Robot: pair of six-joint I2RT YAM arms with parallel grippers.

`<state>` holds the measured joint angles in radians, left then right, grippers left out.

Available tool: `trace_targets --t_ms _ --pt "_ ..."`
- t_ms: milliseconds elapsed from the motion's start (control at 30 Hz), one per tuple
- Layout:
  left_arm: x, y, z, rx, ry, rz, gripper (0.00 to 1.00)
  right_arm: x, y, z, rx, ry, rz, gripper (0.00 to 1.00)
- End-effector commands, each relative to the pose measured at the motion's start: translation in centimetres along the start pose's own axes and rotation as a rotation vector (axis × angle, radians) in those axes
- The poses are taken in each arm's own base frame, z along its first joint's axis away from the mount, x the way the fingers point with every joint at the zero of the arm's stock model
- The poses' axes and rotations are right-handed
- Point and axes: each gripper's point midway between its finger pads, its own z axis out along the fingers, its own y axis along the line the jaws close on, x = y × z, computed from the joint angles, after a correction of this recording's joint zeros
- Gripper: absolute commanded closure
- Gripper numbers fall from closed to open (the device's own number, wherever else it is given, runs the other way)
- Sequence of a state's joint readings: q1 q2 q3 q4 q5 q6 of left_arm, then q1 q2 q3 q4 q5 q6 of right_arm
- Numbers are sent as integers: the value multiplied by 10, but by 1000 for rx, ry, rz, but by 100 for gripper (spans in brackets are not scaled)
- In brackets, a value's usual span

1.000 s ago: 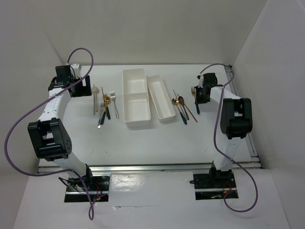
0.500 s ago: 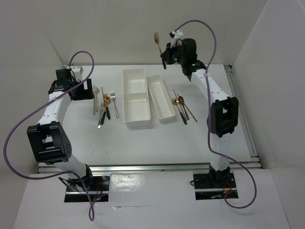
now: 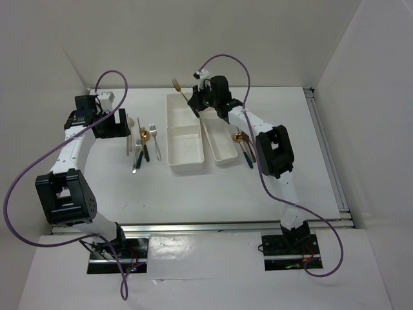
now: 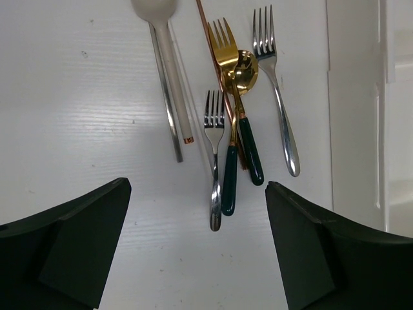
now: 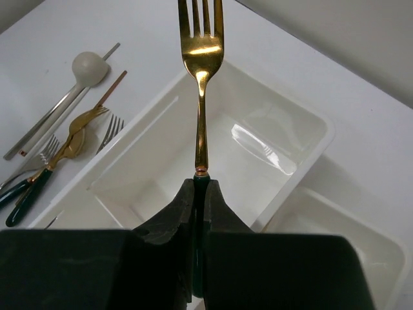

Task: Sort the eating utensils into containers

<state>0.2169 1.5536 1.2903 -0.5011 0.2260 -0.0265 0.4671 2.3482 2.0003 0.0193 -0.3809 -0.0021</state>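
My right gripper (image 3: pixel 195 106) (image 5: pixel 201 187) is shut on the teal handle of a gold-headed fork (image 5: pixel 201 51) (image 3: pixel 179 88) and holds it in the air over the far squarish compartment of the white tray (image 3: pixel 169 126) (image 5: pixel 139 132). My left gripper (image 3: pixel 111 123) (image 4: pixel 197 213) is open and empty above the table, just left of a cluster of utensils: a gold fork (image 4: pixel 222 48), a gold spoon (image 4: pixel 240 71), a small silver fork (image 4: pixel 214 123), a larger silver fork (image 4: pixel 274 71), a white spoon (image 4: pixel 155 10) and thin chopsticks (image 4: pixel 169 97). A gold spoon (image 3: pixel 238 137) and chopsticks lie right of the tray.
The long narrow compartment (image 3: pixel 226 155) lies at the tray's right side. White walls enclose the table at the back and both sides. A metal rail (image 3: pixel 206 226) runs along the near edge. Purple cables loop from both arms.
My right gripper lifted the gold fork from the table's right side, swung it up and left, and now holds it lower over the tray. My left gripper barely moved.
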Motion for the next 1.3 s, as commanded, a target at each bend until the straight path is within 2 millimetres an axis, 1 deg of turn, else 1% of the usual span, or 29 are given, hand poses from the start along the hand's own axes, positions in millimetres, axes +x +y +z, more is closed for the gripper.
trace_targets --t_ms 0,67,100,133,167,300,333,367,400,467,500,567,600,633,733,767,800,833,867,900,967,1000,1033,1067,1100,1133,1200,1233,1267 --pt "-3 -8 -15 19 -24 19 0 -23 3 5 -10 -102 -47 100" --pt "-3 -6 -15 10 -24 28 0 -17 1 10 -10 -95 -35 100" --pt "-1 -6 -15 10 -15 25 0 -17 2 10 -11 -95 -12 100" --pt "-1 -6 -15 10 -15 25 0 -25 2 11 -11 -107 -17 100" --pt "-1 -6 -15 10 -15 25 0 -21 7 15 -20 -96 -15 100" --pt "-1 -6 -15 10 -15 25 0 -18 6 18 -20 -98 -16 100" --pt "-2 -4 -13 1 -15 25 0 -7 7 21 -31 -74 3 100" --pt "-2 -4 -13 1 -15 25 0 -7 7 21 -32 -74 13 100" --pt "2 -4 -11 2 3 21 0 4 13 25 -41 -55 17 100" --pt "-2 -4 -12 2 -6 23 0 12 11 26 -31 -44 40 100" --pt "-2 -4 -12 2 -6 23 0 23 11 28 -30 -20 64 100" --pt "-2 -2 -12 -7 -5 23 0 15 14 29 -40 -23 111 100" --pt "2 -2 -11 -7 4 21 0 19 21 30 -49 -10 113 100" --pt "2 -2 -11 -7 4 21 0 15 25 32 -42 -18 116 100" --pt "2 -2 -11 -7 4 21 0 25 20 33 -16 -7 122 100" --pt "2 -2 -11 -7 4 21 0 37 19 33 -13 18 117 100" --pt "2 -2 -11 -7 4 21 0 40 21 32 -24 30 107 100" --pt "-3 -2 -13 -8 -8 24 0 45 21 31 -32 49 81 94" --pt "-3 -2 -13 -8 -8 24 0 50 20 30 -32 66 70 81" --pt "-1 -1 -10 -7 2 21 0 54 21 27 -30 89 65 56" --pt "-5 -4 -11 3 -9 24 0 58 15 18 -11 102 64 41" --pt "-5 -4 -11 3 -9 24 0 54 17 14 -11 94 61 36" --pt "-5 -5 -11 12 -9 24 0 29 16 1 -5 52 40 32" --pt "0 -6 -7 22 8 19 0 19 11 -7 5 31 37 32" --pt "0 -6 -7 22 8 19 0 19 7 -17 15 34 42 32" --pt "0 -6 -7 22 8 19 0 -15 8 -34 22 -32 20 31" --pt "3 -7 -2 32 15 17 0 -30 -9 -58 59 -57 33 33" --pt "0 -6 -2 31 3 20 0 -60 -7 -80 63 -103 32 33" --pt "3 -6 0 31 3 20 0 -73 -22 -98 96 -130 32 35"
